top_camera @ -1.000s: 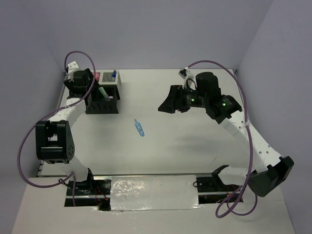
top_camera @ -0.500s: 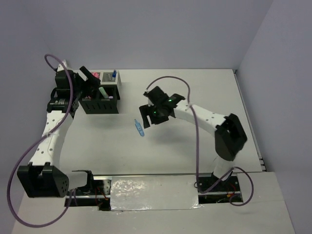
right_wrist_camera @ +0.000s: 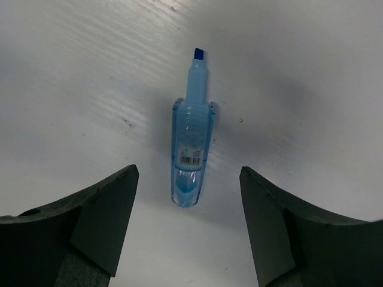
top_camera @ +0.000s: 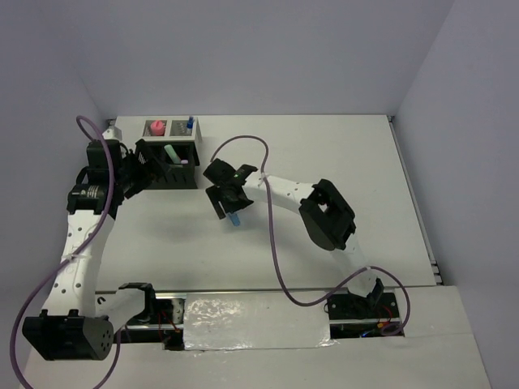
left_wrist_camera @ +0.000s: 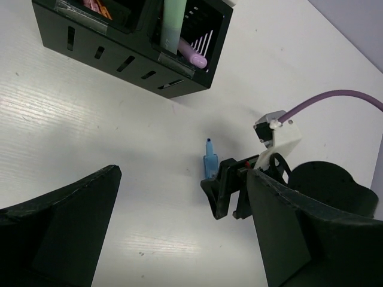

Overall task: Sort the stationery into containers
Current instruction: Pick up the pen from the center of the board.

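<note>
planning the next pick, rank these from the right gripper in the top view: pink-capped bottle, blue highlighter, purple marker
1. blue highlighter, on the table at the right gripper
2. purple marker, in the organizer's near right compartment
3. pink-capped bottle, at the organizer's far left corner

The left gripper's [left_wrist_camera: 182, 179] black jaws stand wide apart over a white surface [left_wrist_camera: 78, 137], where a black slotted plastic organizer [left_wrist_camera: 128, 63] holds a mint green marker [left_wrist_camera: 173, 21] and a purple marker [left_wrist_camera: 192, 55], and a small clear-blue tube [left_wrist_camera: 209, 164] lies just beside the right gripper [left_wrist_camera: 226, 192].
</note>
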You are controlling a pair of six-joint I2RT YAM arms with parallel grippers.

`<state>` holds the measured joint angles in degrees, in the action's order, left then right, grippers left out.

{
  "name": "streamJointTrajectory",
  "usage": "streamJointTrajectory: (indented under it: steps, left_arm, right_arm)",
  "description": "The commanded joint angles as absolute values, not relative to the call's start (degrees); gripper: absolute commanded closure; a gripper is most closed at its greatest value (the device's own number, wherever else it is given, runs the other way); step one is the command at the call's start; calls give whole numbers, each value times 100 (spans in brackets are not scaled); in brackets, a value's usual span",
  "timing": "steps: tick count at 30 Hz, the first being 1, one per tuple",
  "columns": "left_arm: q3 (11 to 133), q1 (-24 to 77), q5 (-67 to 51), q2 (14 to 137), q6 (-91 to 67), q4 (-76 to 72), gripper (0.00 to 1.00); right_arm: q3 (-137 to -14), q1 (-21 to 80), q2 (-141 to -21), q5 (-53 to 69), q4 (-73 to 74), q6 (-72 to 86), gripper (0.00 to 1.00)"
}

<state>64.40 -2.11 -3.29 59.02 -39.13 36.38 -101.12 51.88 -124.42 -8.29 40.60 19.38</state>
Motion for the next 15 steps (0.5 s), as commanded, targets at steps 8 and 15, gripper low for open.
streamJointTrajectory:
  steps: [8,15]
  left_arm:
    - [6996,-211,-650,6126,-3595,3841,1]
    - [7005,-211,-913,6240,-3665,3701,1]
  right_arm:
    - [-9502,5256,-12630,-906,3728,2012,51]
    - [-8755,5335,-12086,-835,3288,2048,80]
